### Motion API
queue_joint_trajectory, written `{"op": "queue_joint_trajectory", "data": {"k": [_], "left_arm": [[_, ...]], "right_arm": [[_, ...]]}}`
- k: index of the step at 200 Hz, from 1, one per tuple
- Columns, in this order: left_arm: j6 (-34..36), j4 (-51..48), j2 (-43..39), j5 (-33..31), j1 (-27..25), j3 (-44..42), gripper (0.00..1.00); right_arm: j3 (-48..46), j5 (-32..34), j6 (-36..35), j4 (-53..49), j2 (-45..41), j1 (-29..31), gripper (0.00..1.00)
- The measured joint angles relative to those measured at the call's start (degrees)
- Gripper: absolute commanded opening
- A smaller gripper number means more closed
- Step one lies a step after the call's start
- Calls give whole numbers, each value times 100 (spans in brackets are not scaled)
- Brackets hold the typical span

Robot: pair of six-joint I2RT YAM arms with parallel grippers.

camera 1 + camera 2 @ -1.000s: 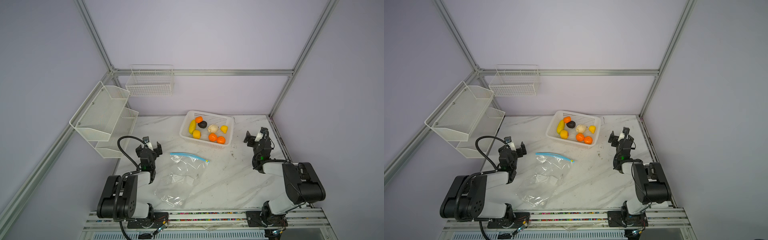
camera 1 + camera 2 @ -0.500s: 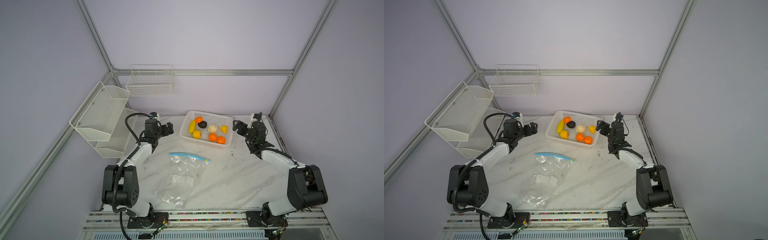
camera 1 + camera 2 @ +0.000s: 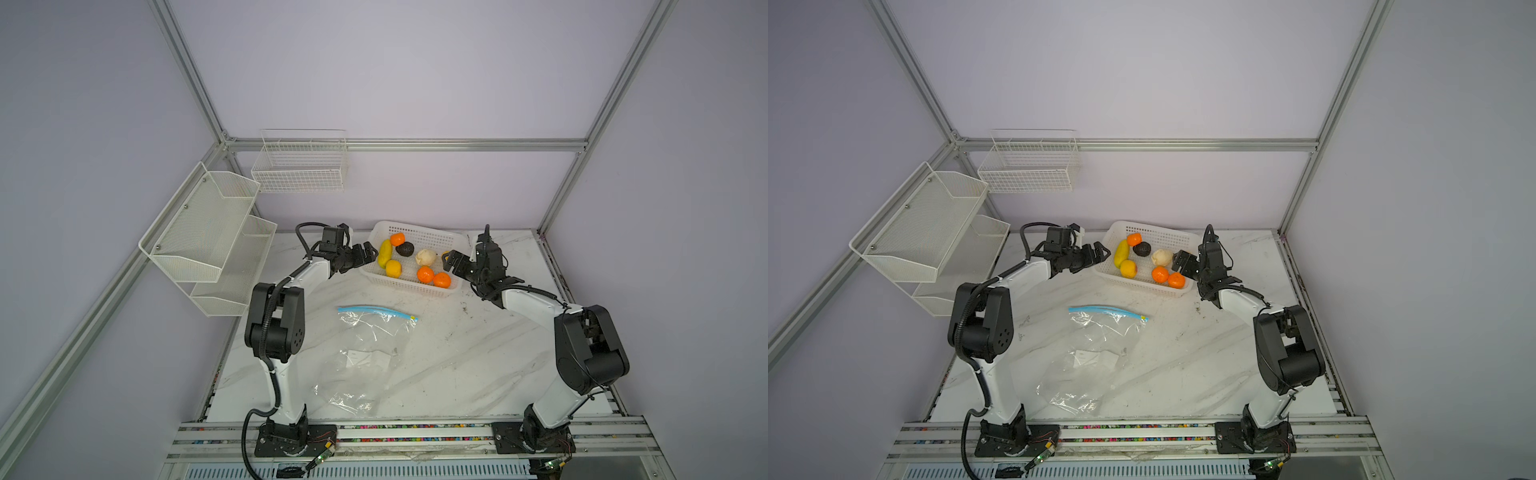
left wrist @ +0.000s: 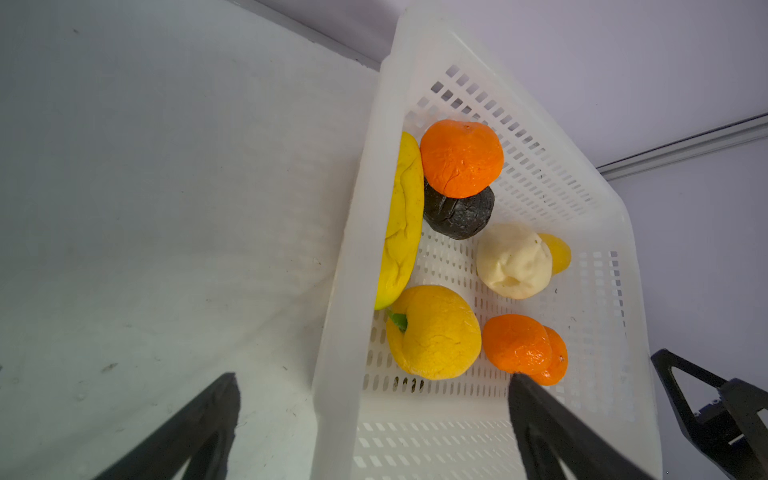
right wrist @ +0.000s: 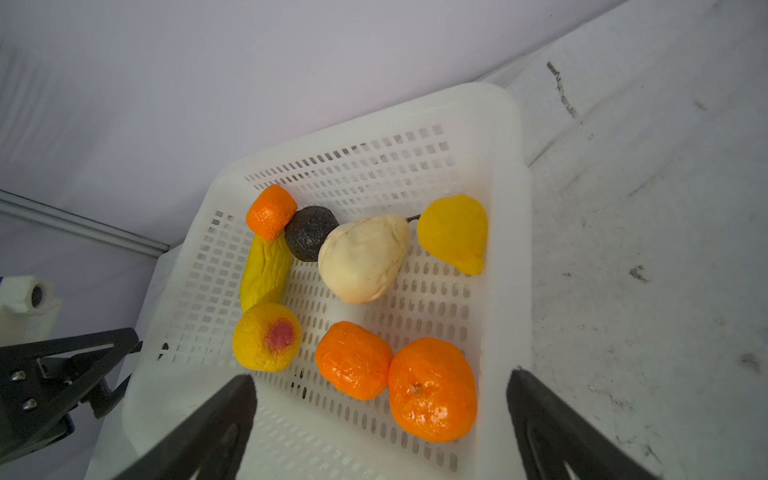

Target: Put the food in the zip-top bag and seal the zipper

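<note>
The food lies in a white perforated basket [image 3: 409,287] at the back: three orange balls [image 5: 432,390], a long yellow piece [image 4: 401,224], yellow rounds [image 4: 434,332], a cream lump [image 5: 363,257] and a black lump [image 3: 404,249]. My left gripper [image 3: 368,253] [image 4: 374,380] stands open at the basket's left end, its jaws astride the rim. At the right end my right gripper [image 3: 451,262] [image 5: 380,378] is open too, astride the rim by two oranges. The clear zip-top bag [image 3: 365,353] lies flat mid-table, its light-blue zipper [image 3: 374,309] facing the basket.
White mesh shelves [image 3: 208,232] hang on the left wall and a wire basket [image 3: 299,166] on the back wall. Aluminium frame posts stand at the table's back corners. Bare marble table [image 3: 478,353] lies right of the bag.
Both arms have moved inward from the table's sides to the basket's two ends. Both grippers stayed open. The bag has not moved.
</note>
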Motion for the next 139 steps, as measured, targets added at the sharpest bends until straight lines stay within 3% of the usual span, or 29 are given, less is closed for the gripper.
{"op": "queue_joint_trajectory", "data": {"k": [55,139], "left_arm": [[-122,-87,520,188,-380,564,100],[-57,-339,872,212,-752,1126,100]], "right_arm": [[17,461,-105,-588,4,0,97],[-122,612,-527,-769,-203,-31,95]]}}
